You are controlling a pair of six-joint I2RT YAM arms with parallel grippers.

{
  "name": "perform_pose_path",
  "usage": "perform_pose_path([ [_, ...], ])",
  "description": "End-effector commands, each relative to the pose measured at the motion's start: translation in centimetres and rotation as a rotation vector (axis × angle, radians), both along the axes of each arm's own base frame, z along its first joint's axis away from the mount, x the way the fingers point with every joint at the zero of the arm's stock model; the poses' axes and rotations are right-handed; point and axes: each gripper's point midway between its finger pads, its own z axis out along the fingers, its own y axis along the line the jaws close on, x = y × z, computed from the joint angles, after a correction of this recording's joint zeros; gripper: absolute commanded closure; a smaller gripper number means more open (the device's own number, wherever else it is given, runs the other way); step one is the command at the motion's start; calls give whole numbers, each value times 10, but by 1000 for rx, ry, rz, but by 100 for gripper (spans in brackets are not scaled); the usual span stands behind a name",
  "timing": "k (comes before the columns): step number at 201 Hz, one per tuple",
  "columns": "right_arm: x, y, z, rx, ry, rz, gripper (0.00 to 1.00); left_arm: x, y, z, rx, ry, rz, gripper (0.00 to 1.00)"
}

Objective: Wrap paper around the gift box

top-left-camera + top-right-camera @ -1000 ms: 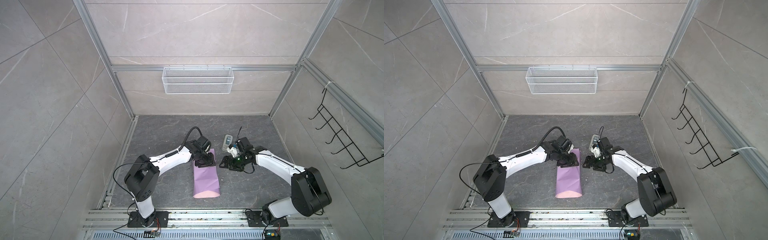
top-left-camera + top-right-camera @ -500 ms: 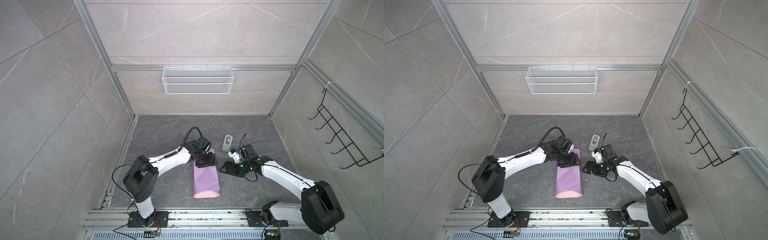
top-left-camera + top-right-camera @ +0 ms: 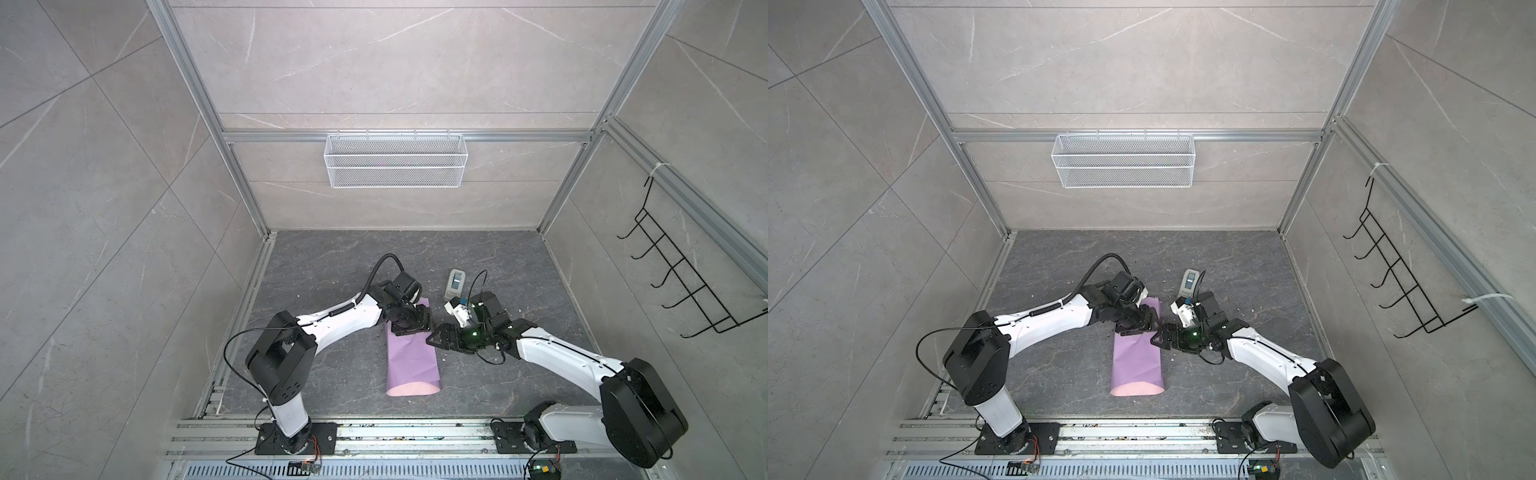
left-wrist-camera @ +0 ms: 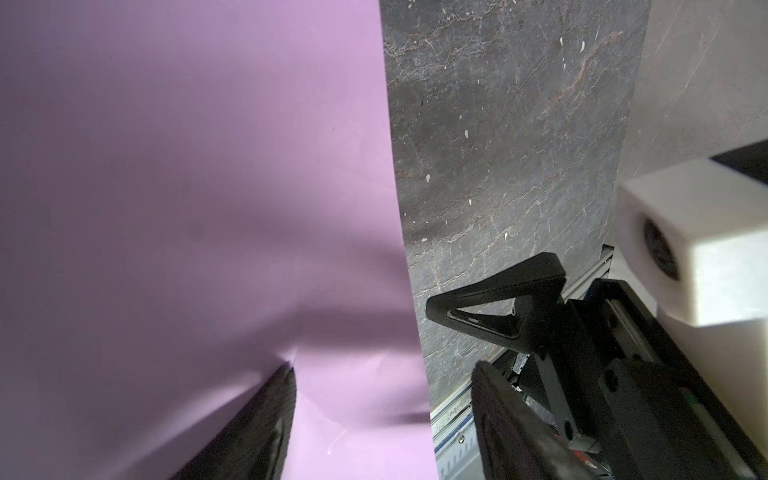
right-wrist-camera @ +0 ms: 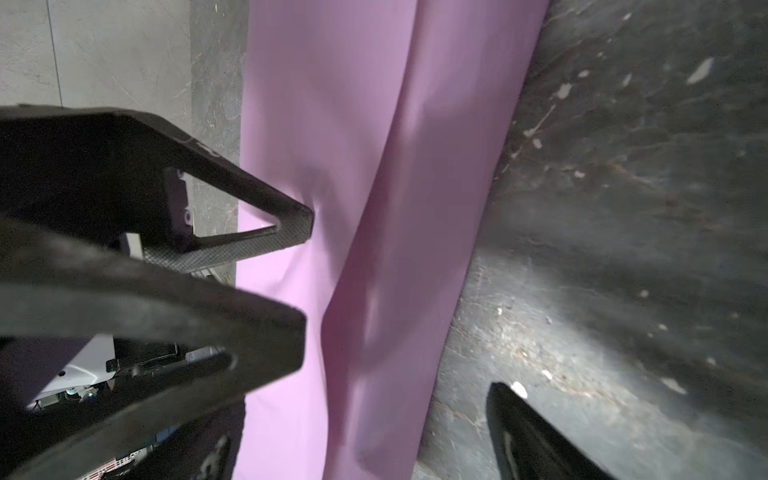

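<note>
Grey marble-look tiles line the framed cell, with a white wire basket (image 3: pixel 395 166) on the back wall and a black hook rack (image 3: pixel 681 286) on a side wall. The dark veined counter (image 3: pixel 353 386) carries the paper (image 3: pixel 411 357), lapped over into a long flat sleeve that is lilac outside, with its pale pink inner face showing at the open near end. No view shows the gift box; I judge it sits inside the paper's far end, but that cannot be confirmed. The left gripper (image 3: pixel 410 327) hangs over that far end with its jaws apart. In the left wrist view one fingertip (image 4: pixel 278 395) dents the lilac surface while the other is off the paper's right edge, over bare counter, so nothing is clamped. The right gripper (image 3: pixel 435 337) sits just beside the paper's right edge, near the same far end, its jaws spread wide and empty. A small grey-white device (image 3: pixel 455 284) lies beyond the paper's far right corner, apart from it. Neither gripper has a hold and nothing visible fastens the lap, so the thin, springy sheet may unroll once the pressing fingertip lifts. A sideways nudge from the right gripper could slide or crumple the sleeve rather than crease it, and the box might shift toward the open end. The two grippers also look close enough to knock together. No brand, label or writing can be read: the device shows only a dark window, and a raised mark on one gripper finger is too blurred.
</note>
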Motion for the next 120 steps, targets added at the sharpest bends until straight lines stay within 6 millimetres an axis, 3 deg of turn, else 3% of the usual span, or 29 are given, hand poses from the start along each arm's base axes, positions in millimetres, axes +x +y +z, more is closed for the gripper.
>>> perform_pose_path([
  [1, 3, 0, -14, -16, 7, -24, 9, -17, 23, -54, 156, 89, 7, 30],
  [84, -3, -29, -58, -211, 72, -65, 19, -13, 18, -45, 144, 73, 0, 30],
  [120, -8, -35, -65, -249, 97, -61, 23, -4, 13, -19, 120, 13, -13, 29],
])
